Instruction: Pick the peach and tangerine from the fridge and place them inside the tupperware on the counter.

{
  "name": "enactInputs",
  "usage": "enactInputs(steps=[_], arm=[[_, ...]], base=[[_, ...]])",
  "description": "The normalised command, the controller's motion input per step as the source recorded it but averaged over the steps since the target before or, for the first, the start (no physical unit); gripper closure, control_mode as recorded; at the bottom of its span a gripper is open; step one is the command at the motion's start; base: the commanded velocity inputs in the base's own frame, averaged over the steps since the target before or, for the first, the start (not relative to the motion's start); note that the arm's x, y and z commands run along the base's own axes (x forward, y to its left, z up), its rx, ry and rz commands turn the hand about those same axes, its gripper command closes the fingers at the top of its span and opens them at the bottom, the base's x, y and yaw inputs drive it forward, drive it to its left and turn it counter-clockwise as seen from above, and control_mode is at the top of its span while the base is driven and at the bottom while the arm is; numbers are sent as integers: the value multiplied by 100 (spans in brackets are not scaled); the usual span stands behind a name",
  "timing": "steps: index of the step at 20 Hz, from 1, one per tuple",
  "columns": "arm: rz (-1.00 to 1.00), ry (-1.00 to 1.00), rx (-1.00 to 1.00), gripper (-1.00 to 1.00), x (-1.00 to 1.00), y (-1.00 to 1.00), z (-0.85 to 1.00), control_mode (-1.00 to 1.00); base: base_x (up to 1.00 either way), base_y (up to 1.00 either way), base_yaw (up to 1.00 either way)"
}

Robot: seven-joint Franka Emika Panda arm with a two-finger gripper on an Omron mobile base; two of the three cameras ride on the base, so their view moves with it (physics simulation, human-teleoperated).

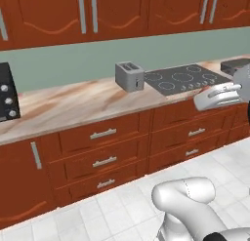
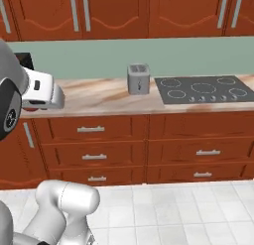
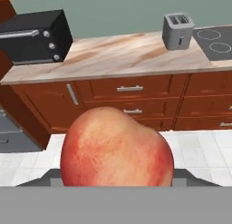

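Note:
The peach (image 3: 117,148), reddish-orange with a red blush, sits close in front of the hand camera, and my gripper (image 3: 117,175) is shut on it, its fingertips mostly hidden behind the fruit. In the left base view the gripper (image 1: 207,99) hangs in front of the counter (image 1: 73,106) near the cooktop. In the right base view a sliver of the peach (image 2: 30,108) shows under the white hand. A dark grey container at the far right of the counter looks like the tupperware (image 1: 235,65). The tangerine is out of view, and so is the fridge.
On the counter stand a silver toaster (image 1: 129,75), a flat black cooktop (image 1: 188,78) and a black toaster oven (image 1: 7,91). Red-brown drawers with silver handles (image 1: 103,133) run below, and wall cabinets hang above. White tiled floor lies in front.

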Motion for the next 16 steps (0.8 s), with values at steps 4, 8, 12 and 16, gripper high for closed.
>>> enactInputs(steps=[4, 8, 12, 16], arm=[[0, 0, 0, 100, 0, 0, 0, 100], [0, 0, 0, 100, 0, 0, 0, 100], [0, 0, 0, 100, 0, 0, 0, 100], [0, 0, 0, 100, 0, 0, 0, 100]], base=[[49, -100, -18], [51, -100, -52], [49, -100, -62], [68, -100, -58]])
